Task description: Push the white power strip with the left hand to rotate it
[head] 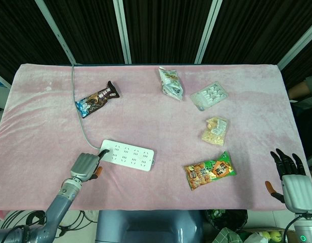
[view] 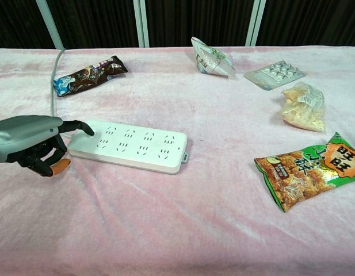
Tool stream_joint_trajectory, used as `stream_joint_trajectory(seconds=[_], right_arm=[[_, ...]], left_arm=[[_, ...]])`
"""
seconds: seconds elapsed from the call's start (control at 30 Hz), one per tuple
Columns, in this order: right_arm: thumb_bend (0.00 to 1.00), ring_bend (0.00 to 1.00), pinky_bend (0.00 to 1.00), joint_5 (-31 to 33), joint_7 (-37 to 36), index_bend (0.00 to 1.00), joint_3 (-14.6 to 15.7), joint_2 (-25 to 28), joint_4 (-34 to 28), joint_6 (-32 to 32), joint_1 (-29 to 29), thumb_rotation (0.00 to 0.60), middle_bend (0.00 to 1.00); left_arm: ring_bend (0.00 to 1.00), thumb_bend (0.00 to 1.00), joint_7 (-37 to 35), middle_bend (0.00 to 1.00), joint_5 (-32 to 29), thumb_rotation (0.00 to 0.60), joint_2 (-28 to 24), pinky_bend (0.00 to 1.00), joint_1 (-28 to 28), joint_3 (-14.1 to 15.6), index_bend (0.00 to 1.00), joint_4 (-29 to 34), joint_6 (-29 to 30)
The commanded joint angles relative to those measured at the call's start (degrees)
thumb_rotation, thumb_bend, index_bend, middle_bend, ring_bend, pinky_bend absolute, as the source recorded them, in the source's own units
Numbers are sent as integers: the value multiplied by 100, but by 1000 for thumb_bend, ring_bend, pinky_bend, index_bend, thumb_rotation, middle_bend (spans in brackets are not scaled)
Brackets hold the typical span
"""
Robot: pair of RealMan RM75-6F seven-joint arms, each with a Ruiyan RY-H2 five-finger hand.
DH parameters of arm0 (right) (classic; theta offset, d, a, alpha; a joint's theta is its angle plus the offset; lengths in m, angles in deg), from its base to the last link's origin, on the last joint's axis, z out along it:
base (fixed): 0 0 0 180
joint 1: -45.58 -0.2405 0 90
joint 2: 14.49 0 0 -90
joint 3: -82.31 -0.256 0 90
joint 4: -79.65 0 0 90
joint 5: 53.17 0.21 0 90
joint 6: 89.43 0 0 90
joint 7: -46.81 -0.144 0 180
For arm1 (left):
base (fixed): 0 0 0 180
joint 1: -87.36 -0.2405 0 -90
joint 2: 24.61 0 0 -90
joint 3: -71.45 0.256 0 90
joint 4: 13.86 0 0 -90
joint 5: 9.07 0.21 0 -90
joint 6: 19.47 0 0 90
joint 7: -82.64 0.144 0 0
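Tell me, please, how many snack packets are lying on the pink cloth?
4: a dark bar wrapper far left, a white-green packet at the far middle, a clear bag of pale snacks right, a green-orange bag nearest. None looks hidden.

You are working at a staged test bench in a lab or studio, not a home. A pink plush cloth [head: 145, 192] covers the table under your left hand [head: 85, 166], black ribbed panels in metal frames [head: 123, 30] stand far beyond it, and loose cables [head: 19, 218] lie below it.
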Motion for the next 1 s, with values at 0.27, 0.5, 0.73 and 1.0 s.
stream_joint_trajectory(seconds=[0.27, 0.5, 0.73, 1.0], right_arm=[[212, 129, 65, 0, 6, 99, 5, 5, -23, 13, 2, 600, 46], [213, 129, 65, 31, 23, 99, -5, -3, -29, 33, -2, 600, 46], [213, 129, 65, 55, 40, 99, -5, 3, -47, 49, 2, 600, 47], [213, 129, 65, 77, 58, 99, -3, 8, -63, 74, 2, 600, 46]], left_arm=[[814, 502, -17, 800, 28, 600, -36, 814, -13, 15, 155, 45, 55], [814, 501, -34, 800, 0, 600, -62, 814, -6, 14, 155, 27, 38], [815, 501, -48, 800, -13, 600, -65, 814, 11, 2, 156, 35, 28], [815, 501, -31, 800, -59, 600, -43, 814, 24, 15, 155, 10, 8]])
